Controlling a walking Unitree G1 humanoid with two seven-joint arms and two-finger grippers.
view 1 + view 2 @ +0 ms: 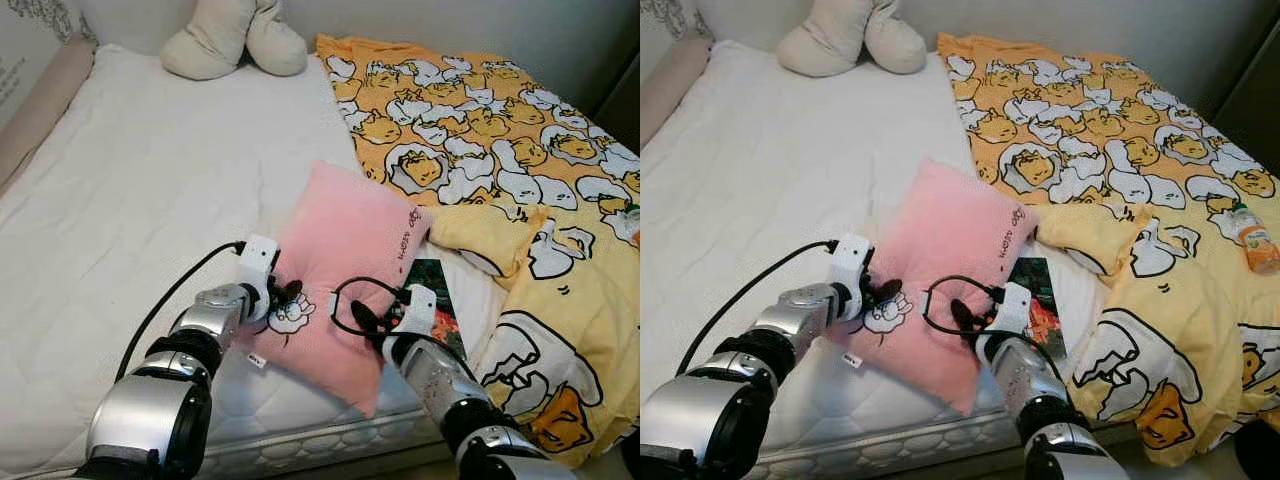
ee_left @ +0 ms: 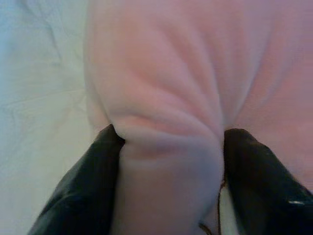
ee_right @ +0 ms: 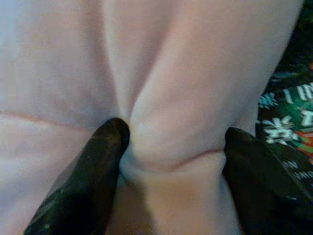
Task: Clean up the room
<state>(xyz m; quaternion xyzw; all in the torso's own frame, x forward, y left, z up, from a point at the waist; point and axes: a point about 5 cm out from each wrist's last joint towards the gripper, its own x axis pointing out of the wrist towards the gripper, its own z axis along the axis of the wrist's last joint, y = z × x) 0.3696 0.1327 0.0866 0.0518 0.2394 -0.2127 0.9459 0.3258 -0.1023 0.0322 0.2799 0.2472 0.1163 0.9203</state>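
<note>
A pink pillow [image 1: 340,260] with a small cartoon patch lies near the front edge of the bed, on the white mattress [image 1: 140,190]. My left gripper [image 1: 288,295] pinches the pillow's left edge; a fold of pink fabric [image 2: 166,147] bulges between its black fingers [image 2: 83,196]. At the pillow's right edge my right gripper [image 1: 368,322] is shut on another fold of the pink fabric [image 3: 171,142], squeezed between its fingers [image 3: 83,186].
A dark green printed book or packet [image 1: 432,290] lies just right of the pillow. A yellow cartoon blanket [image 1: 500,150] covers the bed's right half, with a small bottle [image 1: 1252,238] on it. A beige plush [image 1: 232,38] sits at the headboard.
</note>
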